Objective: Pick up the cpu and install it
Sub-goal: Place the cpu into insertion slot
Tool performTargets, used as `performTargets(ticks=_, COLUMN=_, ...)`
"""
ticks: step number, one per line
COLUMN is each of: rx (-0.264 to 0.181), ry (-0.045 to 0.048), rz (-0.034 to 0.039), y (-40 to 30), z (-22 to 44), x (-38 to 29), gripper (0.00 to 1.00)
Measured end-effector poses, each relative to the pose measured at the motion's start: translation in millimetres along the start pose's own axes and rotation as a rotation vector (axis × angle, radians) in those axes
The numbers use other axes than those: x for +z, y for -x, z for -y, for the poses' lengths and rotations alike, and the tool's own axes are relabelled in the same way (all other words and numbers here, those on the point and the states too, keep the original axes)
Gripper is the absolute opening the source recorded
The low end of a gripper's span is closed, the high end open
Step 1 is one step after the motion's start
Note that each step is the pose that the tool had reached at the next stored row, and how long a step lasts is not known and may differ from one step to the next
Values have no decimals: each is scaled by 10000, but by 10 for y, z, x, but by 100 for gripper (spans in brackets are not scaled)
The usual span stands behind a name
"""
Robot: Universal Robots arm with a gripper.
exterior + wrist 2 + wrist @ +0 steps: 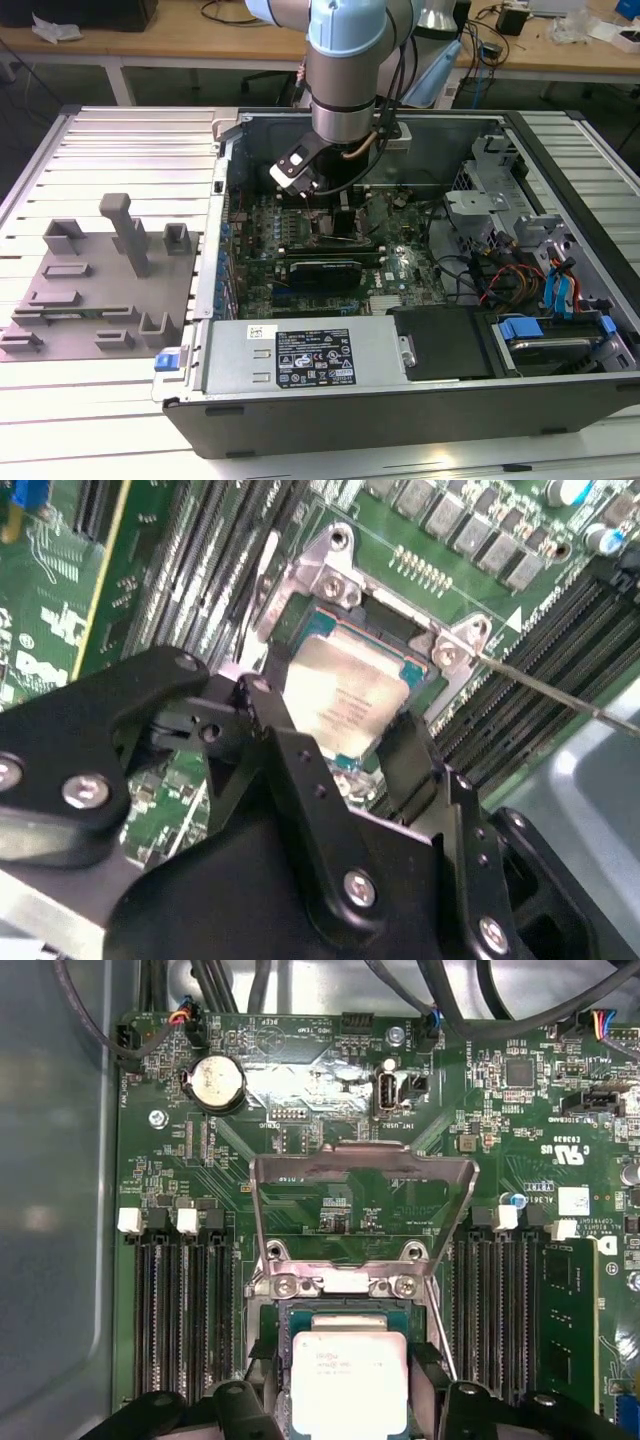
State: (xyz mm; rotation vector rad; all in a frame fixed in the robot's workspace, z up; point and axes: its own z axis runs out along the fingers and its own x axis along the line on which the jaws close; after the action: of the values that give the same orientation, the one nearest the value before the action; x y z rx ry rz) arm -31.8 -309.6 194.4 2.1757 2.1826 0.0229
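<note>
Spanning the exterior view, a ribbed bare-metal table [120, 140] carries an open black computer case [400, 425]; toward the exterior view's left lies a flat grey fixture plate [100, 300] with blocky grey uprights; the arm [345, 70], pale blue shells over a brushed metal joint, drops into the case from above.

Inside: a boxy silver power supply [300, 355] along the near wall; a green motherboard [150, 1170], matt and densely traced; long black memory slots [185, 1310] ranked on both sides of the socket [345, 1317].

A hinged load plate [300, 1165] of dull stamped steel stands tipped up off the socket, its square window open; a thin wire lever [560, 695] slants away beside it; a round shiny coin battery [216, 1082] lies past the plate.

Gripper [340, 735]: black, hard-edged, bolted with bright screw heads; its two fingers [275, 730] are opening around the cpu [345, 695], one at each opposite edge, letting it go.

Cpu: small flat square; silvery-grey metal lid washed pale by glare; corners softly rounded; faint dark print; thin greenish rim under the lid. It sits level over the socket opening, between the fingertips; a strip of the socket's bluish bed shows beyond its far edge; whether it is fully seated I cannot tell.
</note>
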Motion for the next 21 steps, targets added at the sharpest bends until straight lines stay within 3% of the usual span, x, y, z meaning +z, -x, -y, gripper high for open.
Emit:
performTargets(ticks=13, rx=-1, ry=-2, rz=4, y=1, z=-35, x=0, gripper=62)
performTargets(ticks=21, rx=1, ry=-1, rz=4, y=2, z=-38, x=-45, gripper=62)
